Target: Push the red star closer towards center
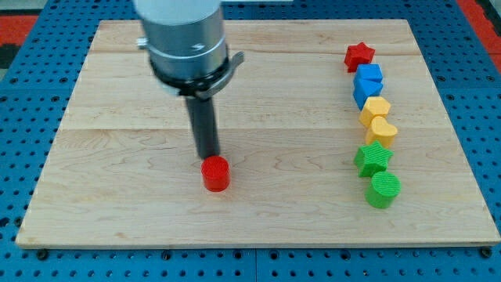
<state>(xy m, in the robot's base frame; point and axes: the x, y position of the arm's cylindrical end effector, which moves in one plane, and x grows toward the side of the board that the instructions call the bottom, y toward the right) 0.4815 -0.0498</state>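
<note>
While the red star (359, 55) is sitting at the view's top right, heading a column of blocks, the tip (208, 156) is moving just behind the red cylinder (215, 173), right against it. No fingers present. Star judged light, rigid, slippery; being best pushed on its right side.

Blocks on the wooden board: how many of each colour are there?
Red: 2, the red star and the red cylinder
Blue: 2
Yellow: 2
Green: 2, the green star and the green cylinder
Total: 8

Pale wood-grain board (117, 188), seemingly matt plastic red star (359, 55)
</note>
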